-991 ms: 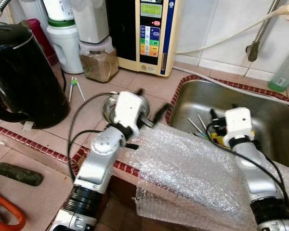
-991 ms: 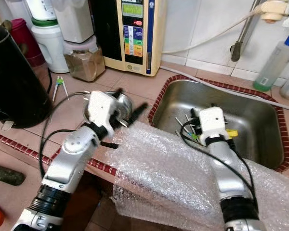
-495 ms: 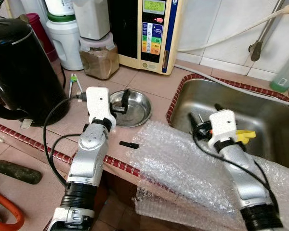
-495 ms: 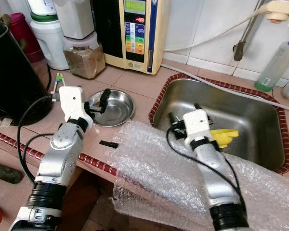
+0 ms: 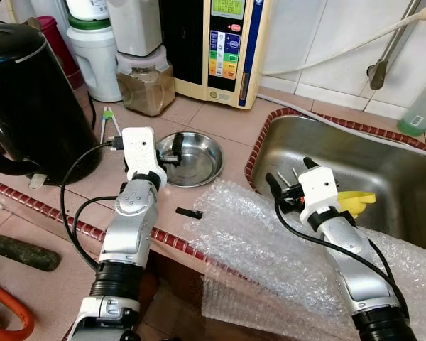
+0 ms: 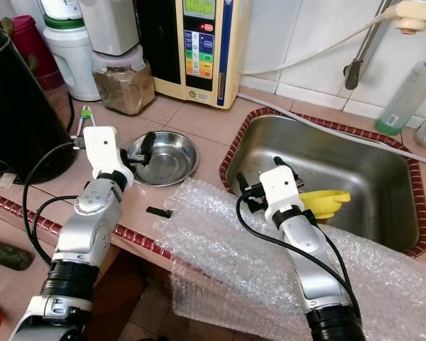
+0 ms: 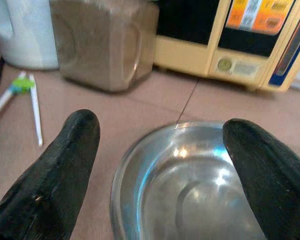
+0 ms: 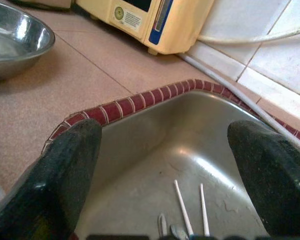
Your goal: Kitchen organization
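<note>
Left eye view: L gripper (image 5: 172, 149) fingers apart over steel bowl (image 5: 199, 160); R gripper (image 5: 287, 174) apart above sink (image 5: 397, 192).

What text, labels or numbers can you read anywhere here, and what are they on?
None can be read.
Cream water ionizer: green display and coloured button labels, too small and blurred.
Its round sticker and rating label: blurred.
White jug, brown-powder container: no legible print.

Head stereo looks down on bench (image 5: 220, 117) and sink (image 5: 383, 177); both wrist cameras, close and low, share the bowl (image 7: 190, 185).
</note>
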Controlling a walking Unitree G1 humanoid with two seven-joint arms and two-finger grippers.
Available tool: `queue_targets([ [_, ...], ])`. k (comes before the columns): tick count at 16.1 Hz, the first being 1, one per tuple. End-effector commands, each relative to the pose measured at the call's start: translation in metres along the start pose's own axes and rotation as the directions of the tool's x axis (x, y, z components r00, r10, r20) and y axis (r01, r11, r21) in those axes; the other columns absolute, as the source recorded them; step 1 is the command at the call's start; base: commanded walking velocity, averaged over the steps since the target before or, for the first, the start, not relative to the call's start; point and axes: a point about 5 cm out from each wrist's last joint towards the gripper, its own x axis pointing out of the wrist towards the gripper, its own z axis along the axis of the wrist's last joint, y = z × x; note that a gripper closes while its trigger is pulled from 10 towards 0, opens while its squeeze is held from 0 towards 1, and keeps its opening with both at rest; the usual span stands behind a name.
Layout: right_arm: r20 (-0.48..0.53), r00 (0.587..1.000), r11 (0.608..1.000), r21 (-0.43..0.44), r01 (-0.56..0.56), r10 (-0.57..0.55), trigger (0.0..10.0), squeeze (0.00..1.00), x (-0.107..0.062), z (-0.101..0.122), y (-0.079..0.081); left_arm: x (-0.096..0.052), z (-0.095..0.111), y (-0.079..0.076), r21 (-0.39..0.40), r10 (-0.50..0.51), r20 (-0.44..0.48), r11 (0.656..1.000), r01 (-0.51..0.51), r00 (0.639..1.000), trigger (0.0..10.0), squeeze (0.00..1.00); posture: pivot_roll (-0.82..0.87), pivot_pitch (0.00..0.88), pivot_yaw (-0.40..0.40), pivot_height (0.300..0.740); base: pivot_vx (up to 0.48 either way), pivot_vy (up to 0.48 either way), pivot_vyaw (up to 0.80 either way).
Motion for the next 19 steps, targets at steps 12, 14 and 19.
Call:
queue_targets([
  [12,-0.006,0.998,0.998,-0.024,-0.055,0.055,10.0,1.0,0.0,0.005,0.005,0.006,-0.024,-0.004,-0.162,-0.019,-0.241,0.987,-0.021,0.97,0.0,0.0,0.04,0.093,0.002,0.74,0.0,0.0,0.0],
  [14,-0.004,0.998,0.998,-0.023,-0.058,0.057,10.0,1.0,0.001,0.006,0.006,0.004,-0.024,-0.008,-0.185,-0.043,-0.24,0.983,-0.002,0.97,0.0,0.0,0.04,0.099,0.002,0.74,0.0,0.0,0.0],
  [19,-0.01,0.992,0.992,-0.015,-0.126,0.126,10.0,1.0,-0.001,0.004,0.014,-0.002,-0.032,-0.012,-0.214,-0.066,-0.295,0.977,0.001,0.953,0.0,0.0,0.04,0.105,-0.001,0.74,0.0,0.0,0.0],
])
